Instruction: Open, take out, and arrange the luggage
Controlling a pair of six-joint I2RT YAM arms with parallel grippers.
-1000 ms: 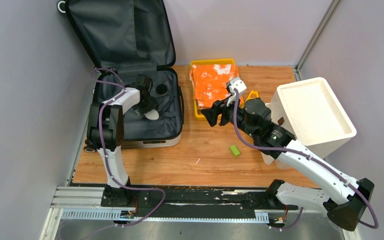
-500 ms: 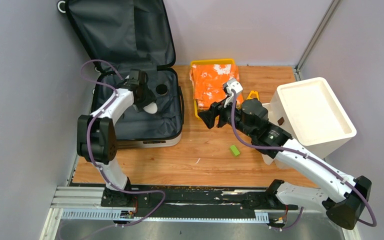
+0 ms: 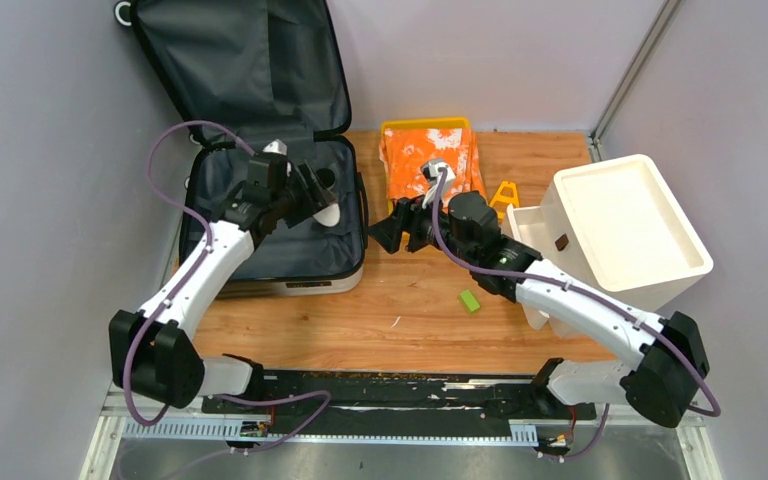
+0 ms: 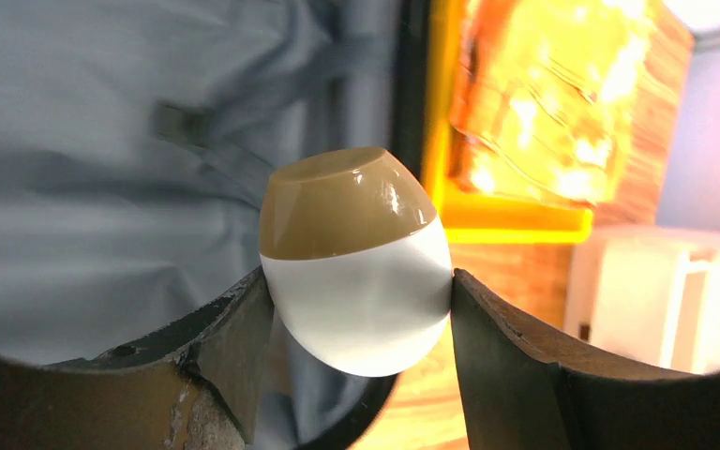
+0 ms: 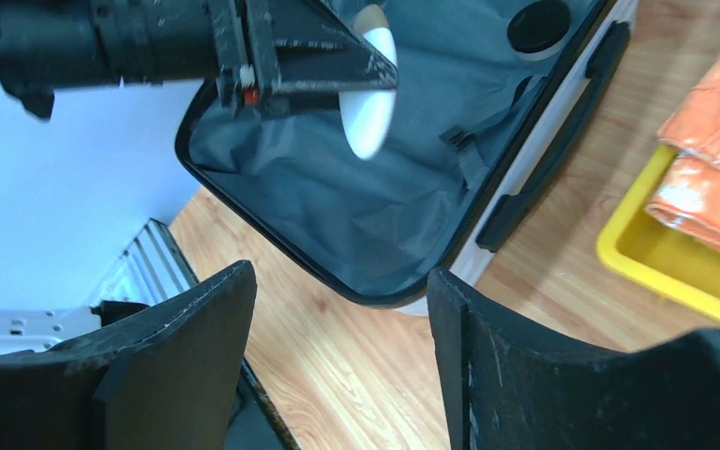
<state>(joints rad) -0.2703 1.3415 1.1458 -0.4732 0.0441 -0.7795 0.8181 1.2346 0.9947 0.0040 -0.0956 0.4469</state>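
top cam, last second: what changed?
The left tool, shut on the white-and-tan egg-shaped piece, lifted it off the luggage lining and carried it right, its arm stretching out. The right tool, open and empty, swung left toward the luggage. Unchanged: luggage lid open, orange cloth in the yellow tray, white foam box, green bit.
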